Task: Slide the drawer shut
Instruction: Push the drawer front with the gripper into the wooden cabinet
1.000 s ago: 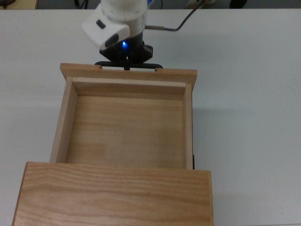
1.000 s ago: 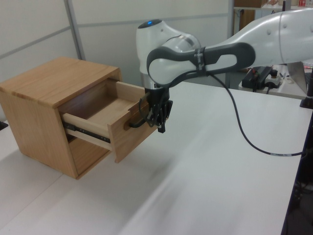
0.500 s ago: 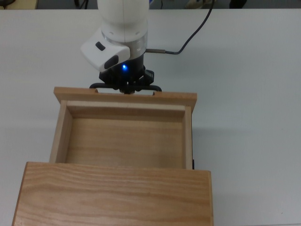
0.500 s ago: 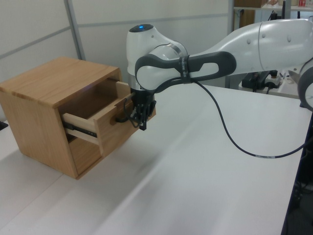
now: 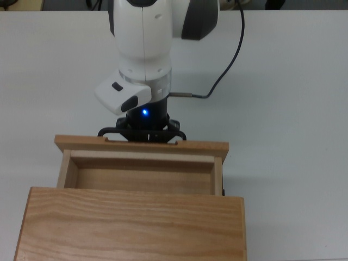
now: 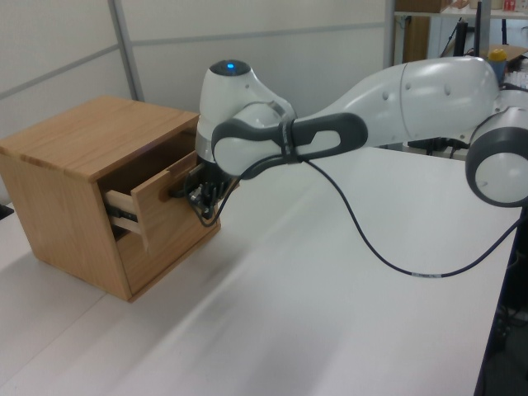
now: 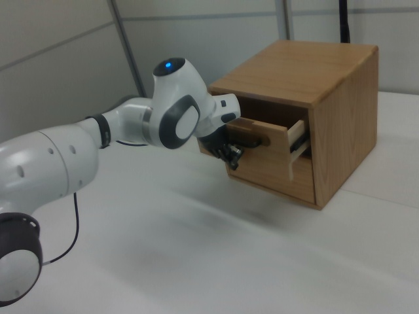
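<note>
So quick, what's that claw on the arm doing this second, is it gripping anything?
Gripper: at the black handle on the drawer front; it is not gripping the handle, only pressing on it.

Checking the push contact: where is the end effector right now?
In the top view, the end effector sits at the drawer front's handle, above the cabinet.

Looks like a robotics lab: white bench (image 6: 346,330), grey partition walls (image 6: 272,41), equipment shelf (image 6: 429,16) at back.
</note>
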{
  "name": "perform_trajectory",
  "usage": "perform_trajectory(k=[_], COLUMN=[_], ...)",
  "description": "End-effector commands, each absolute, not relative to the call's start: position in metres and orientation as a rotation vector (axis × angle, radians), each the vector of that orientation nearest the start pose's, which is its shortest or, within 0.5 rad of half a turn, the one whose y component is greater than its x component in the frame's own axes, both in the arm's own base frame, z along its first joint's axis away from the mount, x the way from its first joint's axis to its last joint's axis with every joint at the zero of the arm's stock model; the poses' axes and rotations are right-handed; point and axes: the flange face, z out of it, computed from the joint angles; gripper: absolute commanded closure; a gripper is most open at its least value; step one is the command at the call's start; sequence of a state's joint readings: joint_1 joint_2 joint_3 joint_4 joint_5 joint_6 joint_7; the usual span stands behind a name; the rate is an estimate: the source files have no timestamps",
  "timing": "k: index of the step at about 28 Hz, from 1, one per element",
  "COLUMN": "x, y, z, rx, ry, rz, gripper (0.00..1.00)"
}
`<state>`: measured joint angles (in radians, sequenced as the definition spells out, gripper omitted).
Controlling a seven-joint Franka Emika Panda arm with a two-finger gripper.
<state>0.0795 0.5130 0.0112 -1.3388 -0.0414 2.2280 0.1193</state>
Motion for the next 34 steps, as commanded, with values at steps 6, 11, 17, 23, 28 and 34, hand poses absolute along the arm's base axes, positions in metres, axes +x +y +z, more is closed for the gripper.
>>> perform_trajectory(k=[6,11,17,23,28,34], x=[0.765,0.773,0.782,0.784,0.784,0.773], y=[0.058,0.058,0.052,0.053,0.049,0.039], z=[0.477,0.476,0.463,0.452,0.452,0.459], rx=[-2.986,-2.915,-2.849,-2.806,-2.81,-2.855], ry=[0.015,0.009,-0.008,-0.045,-0.039,-0.017], rz=[-0.943,-1.119,-1.283,-1.388,-1.385,-1.305], gripper=[1.0,1.0,1.0,1.0,1.0,1.0])
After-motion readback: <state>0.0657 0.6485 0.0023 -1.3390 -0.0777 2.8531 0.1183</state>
